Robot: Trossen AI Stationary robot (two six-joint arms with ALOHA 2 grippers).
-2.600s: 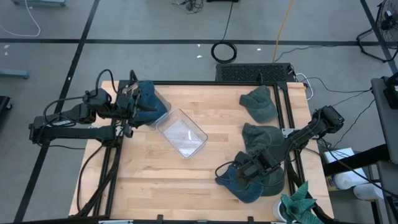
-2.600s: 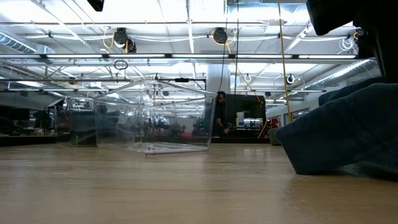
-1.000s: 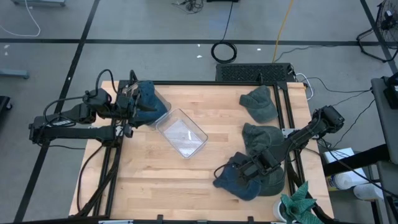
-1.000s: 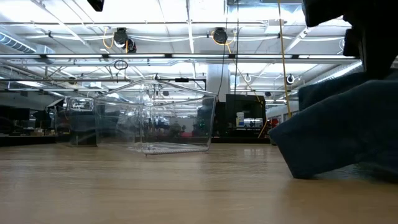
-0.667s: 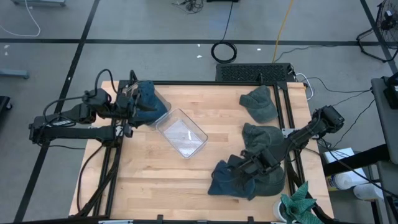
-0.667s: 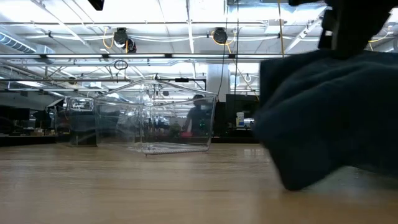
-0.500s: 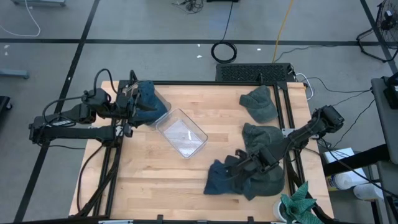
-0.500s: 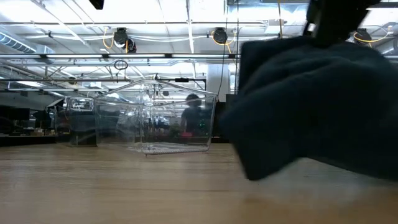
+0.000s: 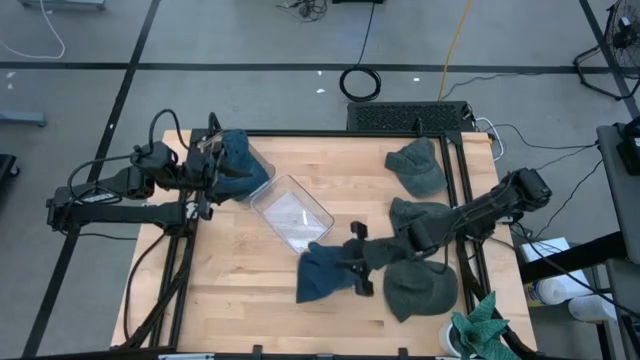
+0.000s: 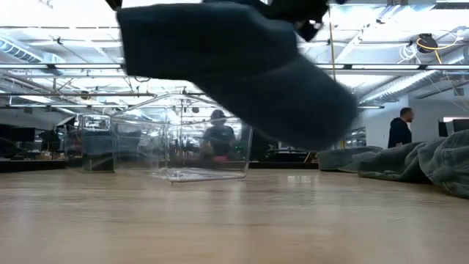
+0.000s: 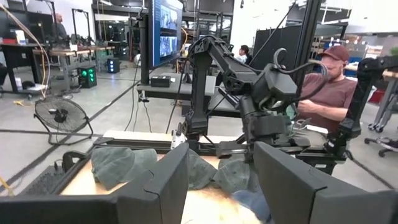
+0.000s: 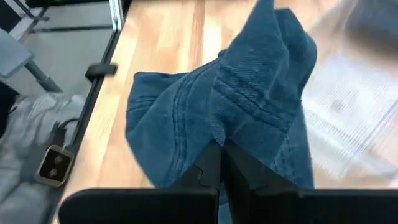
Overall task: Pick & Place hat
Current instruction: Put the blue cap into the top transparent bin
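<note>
A dark blue denim hat [image 9: 320,272] hangs from my right gripper [image 9: 358,258], just near of the clear plastic container [image 9: 292,212] at the table's middle. In the low view the hat [image 10: 234,66] is well above the wood, in front of the container [image 10: 183,136]. My left gripper [image 9: 205,170] is open at the far left corner, beside a second blue hat [image 9: 242,160] that sits in another clear container. I cannot tell whether it touches that hat. My right gripper pinches a bunched fold of the blue hat's cloth [image 12: 231,134] between its two shut fingers [image 12: 211,167]. It reaches in slanting down from the table's right side. The hat is lifted clear of the table, spreading beyond the fingers and sagging below them.
Three green hats lie at the right: far [image 9: 418,165], middle [image 9: 420,215] and near [image 9: 420,288]. A green cloth [image 9: 480,335] hangs past the near right corner. The low view shows green hats [image 10: 410,158] at its right. People stand in the room beyond.
My right gripper has gone up and toward the table's left and far side, toward the container. It carried the blue hat off the near green hat at the near right. The hat, which rested there, is now lifted clear of the table.
</note>
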